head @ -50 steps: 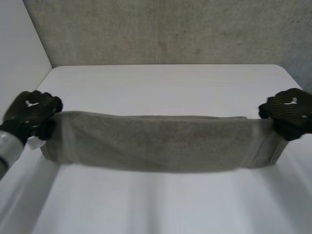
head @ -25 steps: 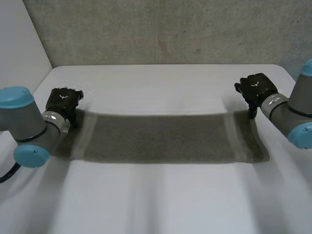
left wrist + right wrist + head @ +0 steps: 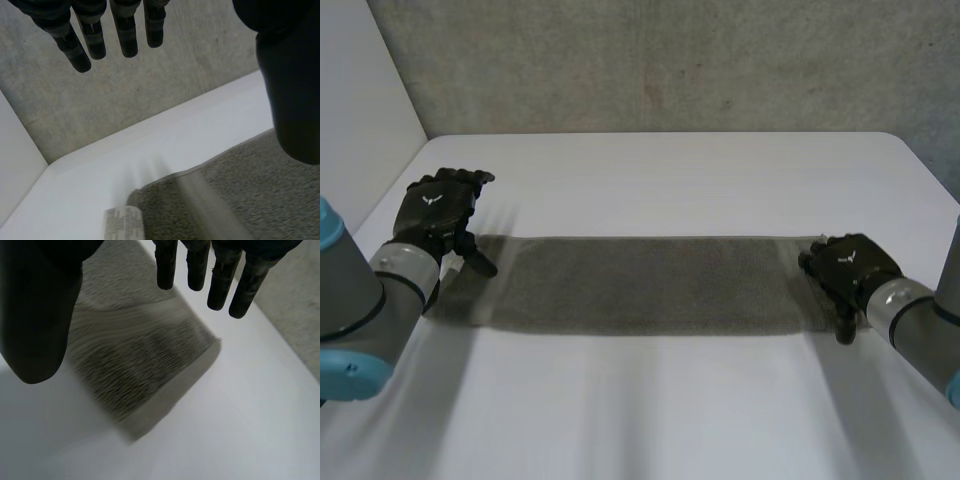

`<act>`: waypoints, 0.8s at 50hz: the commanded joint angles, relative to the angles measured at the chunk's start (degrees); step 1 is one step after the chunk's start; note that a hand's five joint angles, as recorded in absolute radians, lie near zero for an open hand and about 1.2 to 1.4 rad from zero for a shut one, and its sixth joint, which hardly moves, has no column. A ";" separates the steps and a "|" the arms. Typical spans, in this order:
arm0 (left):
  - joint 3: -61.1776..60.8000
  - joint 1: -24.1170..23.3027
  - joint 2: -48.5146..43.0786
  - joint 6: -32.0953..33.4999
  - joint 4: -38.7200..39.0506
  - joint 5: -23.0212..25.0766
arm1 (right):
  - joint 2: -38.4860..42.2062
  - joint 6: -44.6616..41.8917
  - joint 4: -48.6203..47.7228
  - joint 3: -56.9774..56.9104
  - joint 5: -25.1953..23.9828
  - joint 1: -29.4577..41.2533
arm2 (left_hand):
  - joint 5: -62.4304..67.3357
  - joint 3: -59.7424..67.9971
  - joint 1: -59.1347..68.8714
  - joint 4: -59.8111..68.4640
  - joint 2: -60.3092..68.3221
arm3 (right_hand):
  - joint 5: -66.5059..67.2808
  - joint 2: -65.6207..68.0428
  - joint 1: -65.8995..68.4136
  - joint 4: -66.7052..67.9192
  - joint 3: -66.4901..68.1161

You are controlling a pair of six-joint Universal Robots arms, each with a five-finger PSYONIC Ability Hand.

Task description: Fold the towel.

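From the head view I see the towel lying flat on the white table, one long grey strip stretched between my two hands. The left hand sits at one short end and the right hand at the other. From up here I can't quite tell whether either one touches the cloth. In the left wrist view the fingers hang straight, well apart from the thumb, and hold nothing. The towel's end lies on the table below the palm, with a white label sticking out at its corner. In the right wrist view that hand is spread wide and empty too. The towel's thick-edged short end lies flat on the table under its palm.
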 commanded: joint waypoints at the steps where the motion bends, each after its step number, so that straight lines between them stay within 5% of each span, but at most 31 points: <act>1: -4.41 -0.85 0.89 -2.32 7.01 -0.07 | 2.33 0.00 -4.95 2.39 -1.33 -2.73 | -12.25 -4.01 -4.77 -4.90 -4.74 | 16.47 15.97 16.02 15.61 16.16; 12: -5.47 -0.94 0.98 -2.32 7.54 0.02 | 6.21 -0.09 -7.43 0.54 -1.51 -5.98 | -12.25 -4.01 -4.77 -4.90 -4.74 | 65.91 65.42 65.47 65.05 65.61; 23: -5.91 -1.03 1.33 -2.32 7.54 0.02 | 6.39 -0.44 -7.07 1.51 -1.77 -10.29 | -12.25 -4.01 -4.77 -4.90 -4.74 | 65.94 65.44 65.49 65.08 65.63; 33: -5.91 -1.03 1.95 -2.49 7.54 -0.07 | 0.51 -6.75 -5.41 -4.28 -2.12 -22.06 | -12.25 -4.01 -4.77 -4.90 -4.74 | 65.94 65.44 65.49 65.08 65.63; 37: -5.91 -1.21 2.65 -2.58 7.54 -0.07 | -1.17 -6.33 -1.98 -8.60 -2.91 -18.56 | -12.25 -4.01 -4.77 -4.90 -4.74 | 65.94 65.44 65.49 65.08 65.63; 40: -5.65 -1.30 3.35 -2.76 7.28 -0.24 | -2.23 -0.44 1.10 -15.11 -3.00 -8.45 | -12.25 -4.01 -4.77 -4.90 -4.74 | 65.94 65.44 65.49 65.08 65.63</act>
